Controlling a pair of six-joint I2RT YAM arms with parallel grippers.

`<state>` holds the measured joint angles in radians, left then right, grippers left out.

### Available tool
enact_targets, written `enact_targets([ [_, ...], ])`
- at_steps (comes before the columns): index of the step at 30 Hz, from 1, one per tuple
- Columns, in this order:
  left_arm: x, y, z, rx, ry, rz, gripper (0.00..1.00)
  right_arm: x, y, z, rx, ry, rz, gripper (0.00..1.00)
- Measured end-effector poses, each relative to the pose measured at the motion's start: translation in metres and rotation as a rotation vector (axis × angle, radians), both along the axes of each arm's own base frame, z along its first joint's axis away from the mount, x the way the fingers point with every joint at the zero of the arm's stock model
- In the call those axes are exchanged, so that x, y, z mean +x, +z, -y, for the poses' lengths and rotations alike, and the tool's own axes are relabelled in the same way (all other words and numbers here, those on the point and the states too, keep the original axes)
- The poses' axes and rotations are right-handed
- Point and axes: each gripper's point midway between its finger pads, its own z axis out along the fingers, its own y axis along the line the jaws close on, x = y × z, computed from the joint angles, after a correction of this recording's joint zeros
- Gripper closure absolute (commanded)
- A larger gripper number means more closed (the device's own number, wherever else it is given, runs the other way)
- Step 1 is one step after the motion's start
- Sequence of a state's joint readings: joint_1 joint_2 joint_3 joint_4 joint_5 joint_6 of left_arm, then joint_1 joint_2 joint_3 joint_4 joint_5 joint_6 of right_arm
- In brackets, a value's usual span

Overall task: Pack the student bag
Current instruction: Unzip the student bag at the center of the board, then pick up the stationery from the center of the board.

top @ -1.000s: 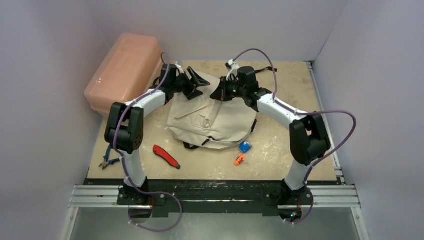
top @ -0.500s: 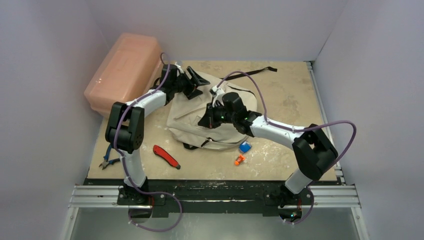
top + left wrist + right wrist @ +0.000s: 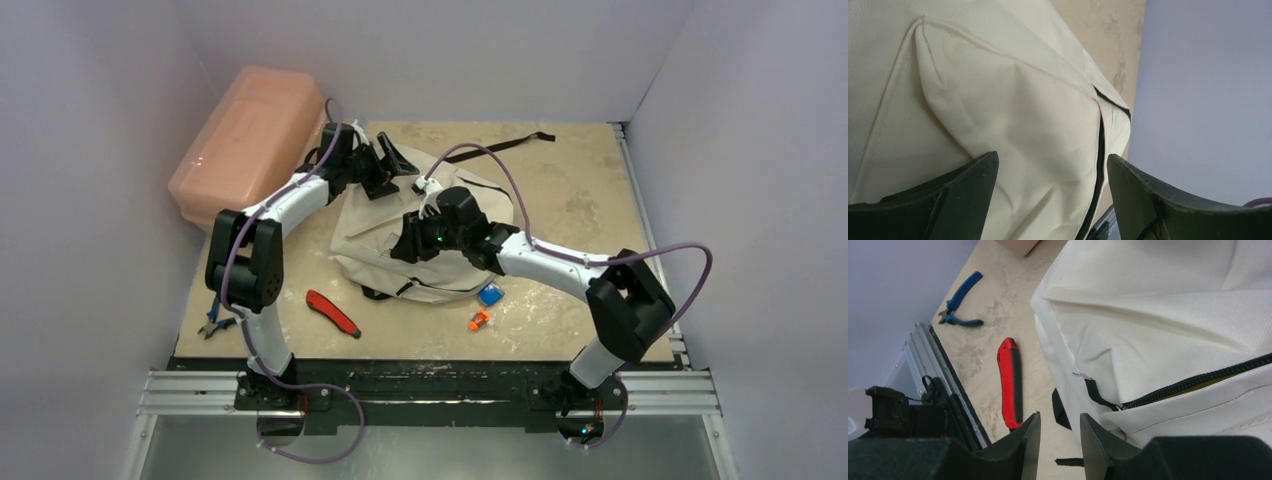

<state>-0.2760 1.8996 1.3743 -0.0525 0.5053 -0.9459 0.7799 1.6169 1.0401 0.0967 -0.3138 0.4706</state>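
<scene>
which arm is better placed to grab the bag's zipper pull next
Right. The right gripper hangs close by the zipper pull on the student bag, jaws slightly apart. The left gripper sits open at the bag's far corner, away from that pull.

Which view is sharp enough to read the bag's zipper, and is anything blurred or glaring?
Right wrist: the zipper on the bag is sharp, the right gripper soft in the foreground. Left wrist: cloth weave crisp, the left gripper dark with little detail. Top: even light, faint glare on the pink box, zipper too small.
</scene>
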Motion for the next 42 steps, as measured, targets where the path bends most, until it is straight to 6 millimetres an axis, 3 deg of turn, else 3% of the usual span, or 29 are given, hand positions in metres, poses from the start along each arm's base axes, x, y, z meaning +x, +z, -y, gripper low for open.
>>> enact_targets([
  [4, -0.025, 0.009, -0.01, 0.075, -0.051, -0.01, 0.19, -0.008, 0.004, 0.009, -0.05, 0.009, -0.001, 0.32],
  [7, -0.051, 0.022, -0.017, 0.111, -0.093, -0.002, 0.19, -0.017, 0.025, 0.028, -0.082, -0.02, 0.033, 0.23],
  [12, -0.12, 0.034, -0.034, 0.139, -0.164, 0.023, 0.19, -0.025, 0.079, 0.081, -0.08, -0.18, 0.148, 0.15],
  [14, -0.141, 0.03, -0.039, 0.143, -0.184, 0.02, 0.19, -0.031, 0.08, 0.105, -0.087, -0.256, 0.136, 0.14],
  [16, -0.158, 0.024, -0.042, 0.147, -0.199, 0.007, 0.19, -0.042, 0.065, 0.128, -0.106, -0.328, 0.074, 0.14],
  [20, -0.192, 0.006, -0.042, 0.161, -0.234, -0.044, 0.19, -0.083, -0.003, 0.167, -0.2, -0.458, -0.196, 0.17],
  [24, -0.206, 0.007, -0.033, 0.164, -0.273, -0.031, 0.19, -0.124, -0.05, 0.197, -0.282, -0.587, -0.439, 0.18],
  [28, -0.21, 0.01, -0.024, 0.157, -0.3, -0.011, 0.2, -0.138, -0.055, 0.204, -0.216, -0.702, -0.553, 0.18],
  [33, -0.216, 0.013, -0.015, 0.15, -0.327, 0.001, 0.2, -0.133, -0.055, 0.197, -0.146, -0.781, -0.625, 0.18],
  [42, -0.226, 0.035, -0.018, 0.14, -0.319, 0.065, 0.2, -0.124, -0.097, 0.181, -0.245, -0.845, -0.744, 0.19],
])
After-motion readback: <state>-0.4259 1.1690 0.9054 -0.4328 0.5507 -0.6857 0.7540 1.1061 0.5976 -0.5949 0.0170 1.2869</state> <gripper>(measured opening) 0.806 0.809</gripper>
